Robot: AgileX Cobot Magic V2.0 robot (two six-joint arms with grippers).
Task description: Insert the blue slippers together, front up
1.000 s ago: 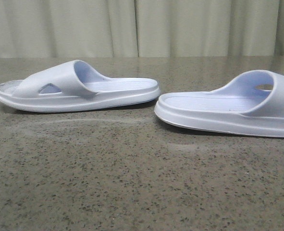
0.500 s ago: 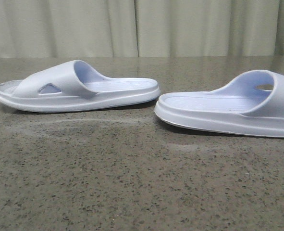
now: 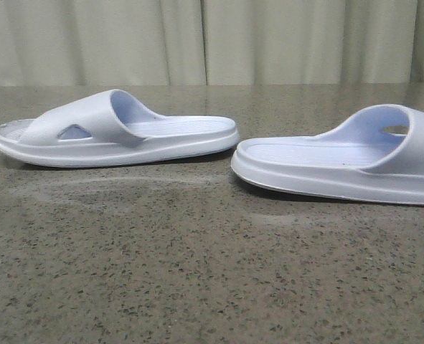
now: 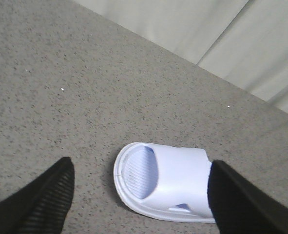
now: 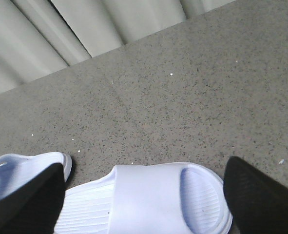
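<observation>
Left gripper [image 4: 139, 195] is spread wide in the left wrist view, its two black fingers [image 4: 41, 202] at the corners of the shot with nothing between them but air. Under that gap sits the left slipper [image 4: 168, 183], flat on the speckled grey countertop [image 4: 85, 87], open toe end and ribbed footbed showing, strap across it with a little triangular hole in the side. Pale curtain [image 4: 221, 34] runs along the far edge of the counter. Nothing's blocking the slipper except the finger that overlaps its end.

Right wrist view: the right gripper [image 5: 144, 200] is spread apart too, holding nothing, black fingers [image 5: 258, 195] at the bottom corners. The right slipper [image 5: 144, 200] lies right below the gap, sole down, strap up. The end of the other slipper pokes in beside it, close but with a sliver of counter between them, partly hidden behind one finger.

Front view: no arms visible at all. Both blue slippers lie soles down on the countertop, heel ends pointing at each other, near but not touching. The left one [image 3: 115, 129] sits a bit further back, the right one [image 3: 341, 161] is closer and cut off by the frame edge. Curtain fills the background.
</observation>
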